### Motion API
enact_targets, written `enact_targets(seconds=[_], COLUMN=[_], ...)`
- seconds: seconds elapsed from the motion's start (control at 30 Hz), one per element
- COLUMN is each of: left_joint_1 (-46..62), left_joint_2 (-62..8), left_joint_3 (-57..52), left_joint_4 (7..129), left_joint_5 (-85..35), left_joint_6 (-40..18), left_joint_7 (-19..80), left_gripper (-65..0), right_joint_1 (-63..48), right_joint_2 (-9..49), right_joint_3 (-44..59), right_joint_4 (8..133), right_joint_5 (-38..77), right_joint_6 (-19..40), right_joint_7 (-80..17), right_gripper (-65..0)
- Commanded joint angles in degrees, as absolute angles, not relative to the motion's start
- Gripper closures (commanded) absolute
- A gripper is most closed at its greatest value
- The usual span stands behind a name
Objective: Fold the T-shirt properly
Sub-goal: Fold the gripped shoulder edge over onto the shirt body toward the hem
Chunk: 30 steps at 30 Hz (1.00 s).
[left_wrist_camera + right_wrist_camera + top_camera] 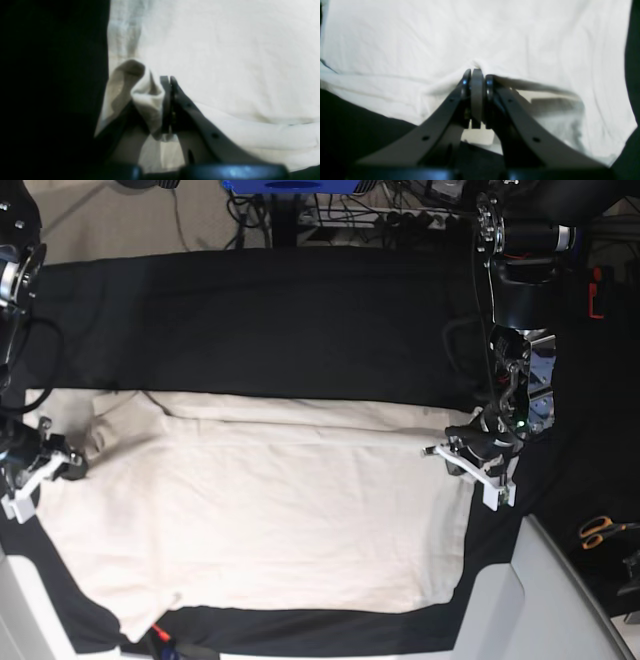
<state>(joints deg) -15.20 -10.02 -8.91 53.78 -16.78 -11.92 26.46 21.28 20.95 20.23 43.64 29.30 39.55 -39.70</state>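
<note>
Up close in the left wrist view, the left pincer (171,82) is clenched on a bunched fold at the edge of the T-shirt (225,62). The cloth there stands up in a little hump, and the rest spreads out pale and smooth behind it.

Next, in the right wrist view, the right pincer (478,75) is clenched on the T-shirt (445,37) too, pinching a small ridge near its edge. Soft wrinkles run away from the pinch.

Last, in the base view, the T-shirt (260,520) lies mostly flat on the dark tabletop (250,320), with the far edge already turned over. The left pincer (478,450) grips one end and the right pincer (50,460) grips the other.

What could go wrong? Both pinches look small, so I think the cloth could slip out if the arms pull fast. If one arm moves before the other, the fold may go crooked or bunch in the middle.
</note>
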Motion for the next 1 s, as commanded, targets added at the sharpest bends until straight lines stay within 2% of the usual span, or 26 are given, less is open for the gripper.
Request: enact_targets(seconds=[0.0, 0.17, 0.43, 0.63, 0.97], left_joint_1=[-16.92, -17.01, -18.33, -20.00, -21.93], left_joint_2=[-10.77, -10.68, -10.68, -10.68, -10.95], left_joint_3=[-9.01, -9.10, -9.10, -9.01, -9.01], left_joint_4=[54.64, 54.64, 52.88, 47.25, 45.32], left_joint_5=[-15.96, -10.07, -9.98, -9.54, -9.54], left_joint_6=[-11.82, -11.82, -11.82, -11.82, -11.82], left_joint_7=[25.45, 25.27, 24.92, 18.33, 17.98], left_gripper=[0.0, 0.0, 0.0, 0.0, 0.0], right_joint_1=[22.90, 23.25, 24.13, 24.13, 24.13], right_joint_2=[22.46, 22.46, 22.37, 22.37, 22.37], right_joint_3=[20.53, 20.53, 20.53, 20.53, 20.44], right_joint_4=[44.44, 44.09, 41.27, 41.27, 41.19], right_joint_5=[29.93, 29.85, 29.85, 29.85, 29.76], right_joint_6=[40.00, 40.00, 40.00, 40.00, 40.00], right_joint_7=[-38.29, -36.62, -33.71, -33.54, -30.90], right_gripper=[-0.5, -0.5, -0.5, -0.5, -0.6])
